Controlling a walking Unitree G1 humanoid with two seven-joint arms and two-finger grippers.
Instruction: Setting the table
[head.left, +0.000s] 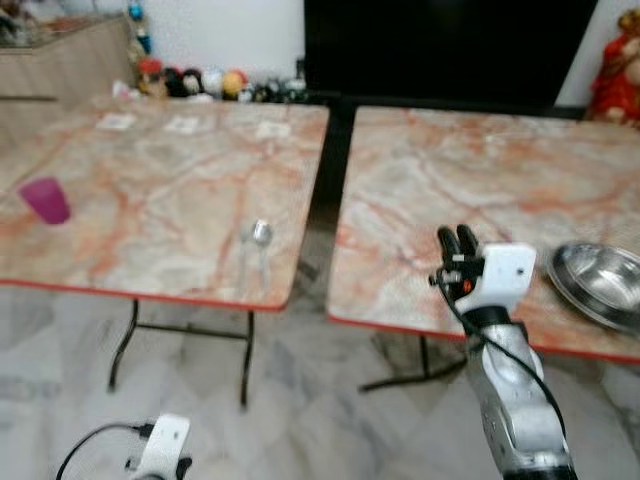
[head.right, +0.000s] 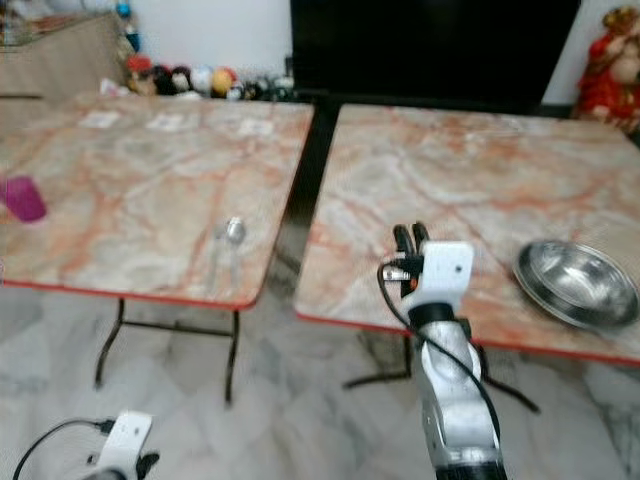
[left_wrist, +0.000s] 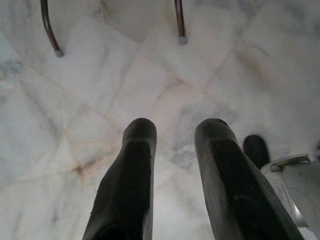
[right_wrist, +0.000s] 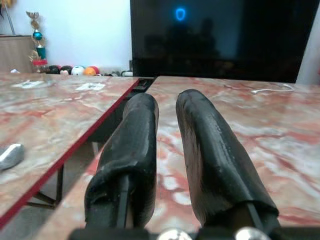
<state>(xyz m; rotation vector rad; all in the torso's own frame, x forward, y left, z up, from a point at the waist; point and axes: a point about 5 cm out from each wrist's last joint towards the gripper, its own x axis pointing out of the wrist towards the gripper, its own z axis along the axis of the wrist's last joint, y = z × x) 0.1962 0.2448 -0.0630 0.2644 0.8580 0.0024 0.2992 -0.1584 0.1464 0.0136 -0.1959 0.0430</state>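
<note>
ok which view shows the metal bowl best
The right eye view: the whole metal bowl sits in frame on the right table, right of the raised right gripper. In the left eye view the picture edge crops it. The right wrist view looks across the tabletop past it; the left wrist view faces the floor.

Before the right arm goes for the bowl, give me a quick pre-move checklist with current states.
1. Right end effector empty: ok, nothing between its fingers.
2. Right end effector above the right table: ok.
3. Steel bowl upright, at the table's front right: ok.
4. Path to the bowl free of objects: ok.
5. Left end effector out of the way: ok, hangs low over the floor.
6. Spoon and purple cup on the left table, undisturbed: ok.
</note>
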